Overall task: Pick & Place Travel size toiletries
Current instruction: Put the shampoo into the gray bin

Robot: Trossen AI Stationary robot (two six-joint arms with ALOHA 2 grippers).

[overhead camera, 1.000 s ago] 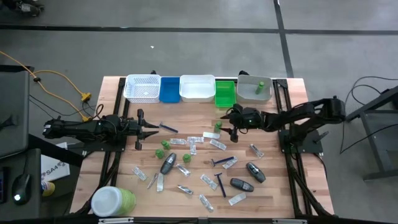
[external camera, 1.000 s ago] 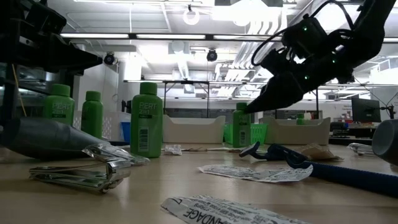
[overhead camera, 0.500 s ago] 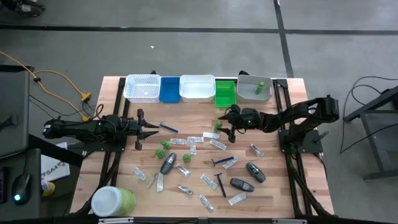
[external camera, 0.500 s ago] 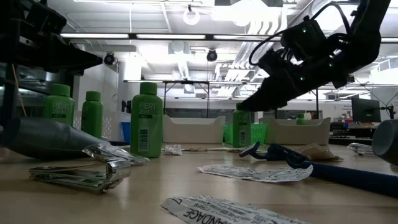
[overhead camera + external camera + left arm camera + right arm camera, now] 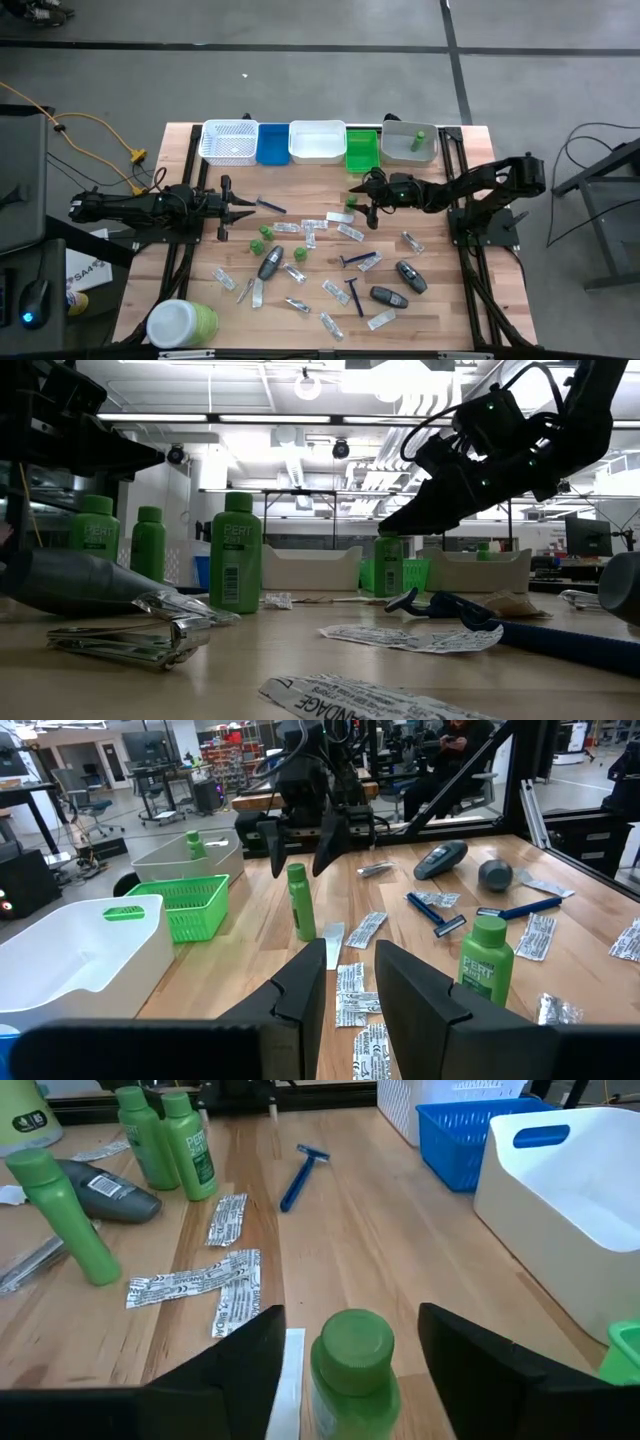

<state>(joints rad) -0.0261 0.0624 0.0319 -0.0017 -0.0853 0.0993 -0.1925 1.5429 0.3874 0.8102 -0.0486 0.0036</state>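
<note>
1. Since a second ago, the right end effector has edged toward nine o'clock and risen slightly, so the small green bottle now stands between its two fingers; everything else on the bench lies as it did.
2. Its jaws stand apart, one on each side of the bottle's cap, with a gap showing on both sides, so I judge nothing is gripped yet. Straddling the cap lets a plain squeeze catch an upright bottle without tipping it.
3. That bottle stands upright just at six o'clock of the green tray, a short carry if that tray is its goal.
4. At twelve o'clock, along the bench's far edge, the trays sit in a row: white basket, blue tray, white tray, green tray, grey bin, the last already holding one green bottle. The row looks set for sorting by kind.
5. Still loose across the middle and toward six o'clock are flat sachets, blue razors, dark oval pieces and more green bottles.
6. The left end effector waits at nine o'clock, raised over the bench, fingers slightly parted and empty, clear of the right arm's reach.
</note>
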